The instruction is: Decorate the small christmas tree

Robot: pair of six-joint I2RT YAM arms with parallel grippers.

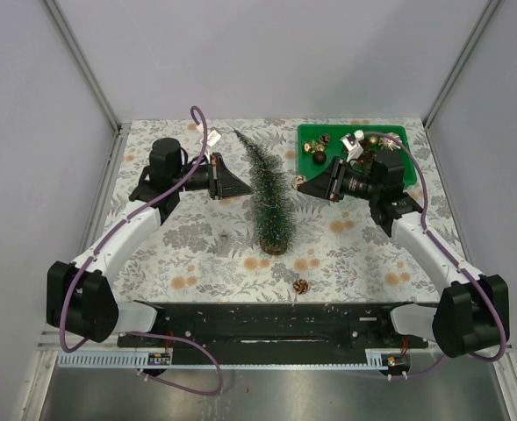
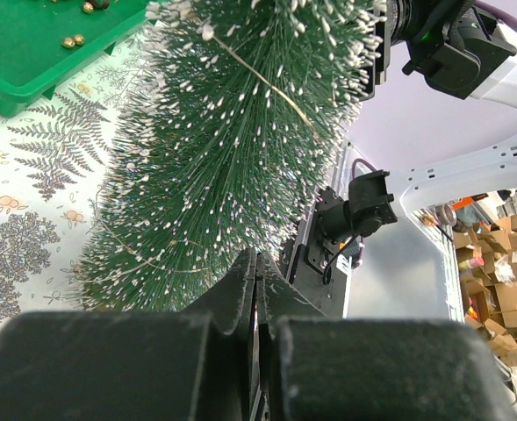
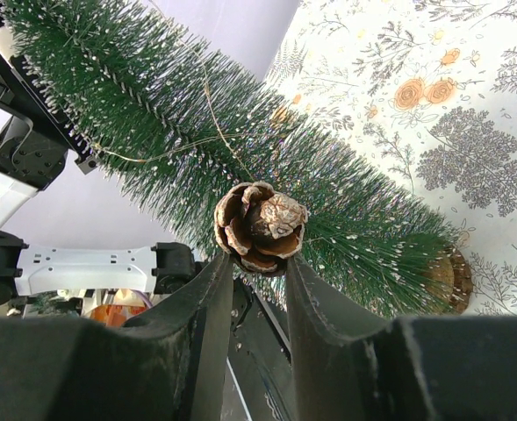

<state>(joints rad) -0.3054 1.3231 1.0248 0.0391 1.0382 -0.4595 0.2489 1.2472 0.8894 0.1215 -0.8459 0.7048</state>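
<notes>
The small christmas tree (image 1: 269, 197) stands mid-table on its wooden disc base (image 1: 274, 246), leaning a little to the back left. A thin gold thread lies across its bristles (image 2: 232, 132). My left gripper (image 1: 245, 189) is shut against the tree's left side, and nothing shows between its tips (image 2: 260, 263). My right gripper (image 3: 258, 259) is shut on a brown pine cone (image 3: 260, 226), which it holds just off the bristles (image 3: 153, 114) on the tree's right side (image 1: 300, 184). The base (image 3: 451, 279) also shows in the right wrist view.
A green plastic tray (image 1: 398, 136) at the back right holds gold balls and pine cones (image 1: 319, 151). It also appears in the left wrist view (image 2: 30, 53). One loose pine cone (image 1: 300, 286) lies on the floral cloth in front of the tree. Grey walls enclose the table.
</notes>
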